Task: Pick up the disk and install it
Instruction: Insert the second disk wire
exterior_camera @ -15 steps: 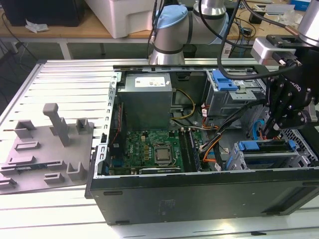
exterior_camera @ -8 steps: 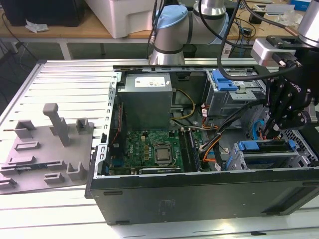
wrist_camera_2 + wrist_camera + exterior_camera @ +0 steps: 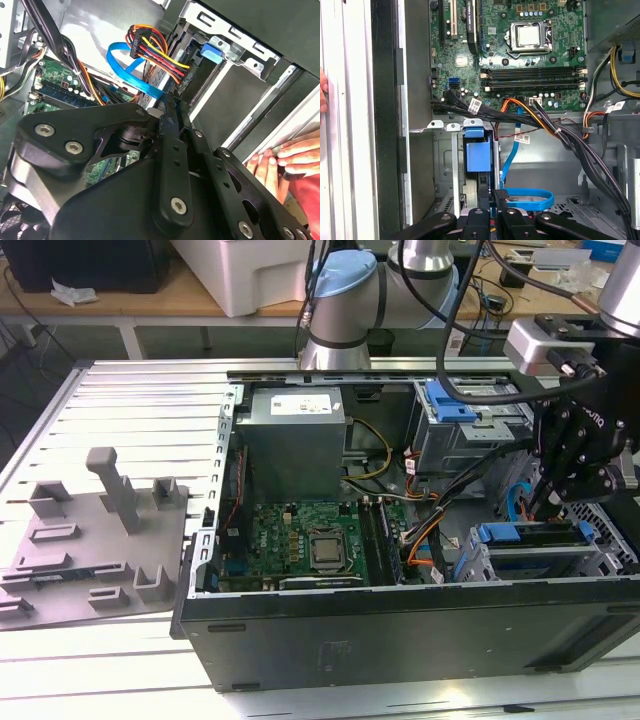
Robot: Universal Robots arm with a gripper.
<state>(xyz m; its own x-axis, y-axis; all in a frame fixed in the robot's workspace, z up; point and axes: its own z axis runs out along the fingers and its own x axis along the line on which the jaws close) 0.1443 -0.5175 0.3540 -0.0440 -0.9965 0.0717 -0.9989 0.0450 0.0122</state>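
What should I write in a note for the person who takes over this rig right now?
Gripper: low inside the open computer case, directly at the disk; its grip cannot be judged.
Disk: standing on edge in the grey drive cage, blue carrier end facing the gripper.
Done: the disk is picked up and brought into the cage.
Left: full seating is not confirmed. The blue data cable lies beside the cage; whether it is plugged cannot be seen.
Caution: a person's hands are at the table's outer edge.
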